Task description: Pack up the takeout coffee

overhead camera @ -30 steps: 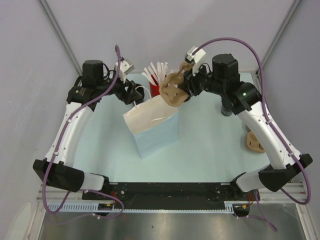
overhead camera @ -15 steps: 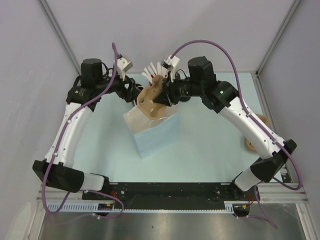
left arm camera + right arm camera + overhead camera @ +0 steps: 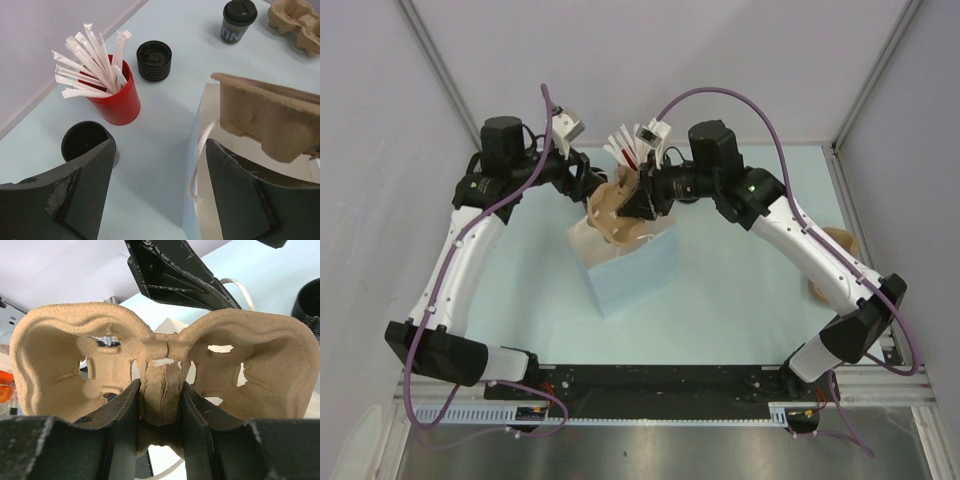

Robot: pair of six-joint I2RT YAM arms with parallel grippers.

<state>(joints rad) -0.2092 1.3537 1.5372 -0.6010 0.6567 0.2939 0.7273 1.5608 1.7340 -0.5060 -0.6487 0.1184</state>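
The takeout coffee [image 3: 239, 20], a black cup with a black lid, stands far off on the table in the left wrist view; the right arm hides it in the top view. My right gripper [image 3: 161, 400] [image 3: 638, 200] is shut on the centre ridge of a tan two-hole cardboard tray [image 3: 65, 355] [image 3: 612, 208] [image 3: 270, 120], held tilted over the mouth of the light-blue paper bag [image 3: 630, 270] [image 3: 209, 112]. My left gripper [image 3: 160, 150] [image 3: 588, 190] is open at the bag's back left corner, its fingers astride the bag's wall and white handle [image 3: 200, 155].
A red cup of wrapped white sticks [image 3: 112, 95] [image 3: 628, 150] stands behind the bag. Near it are a ribbed black round stack [image 3: 154, 61] and an open black cup [image 3: 82, 140]. A second cardboard tray [image 3: 297, 22] [image 3: 838, 240] lies at the right.
The right arm has carried the tray leftward from beside the red cup to over the bag's mouth and tilted it. The left gripper has stayed at the bag's corner.
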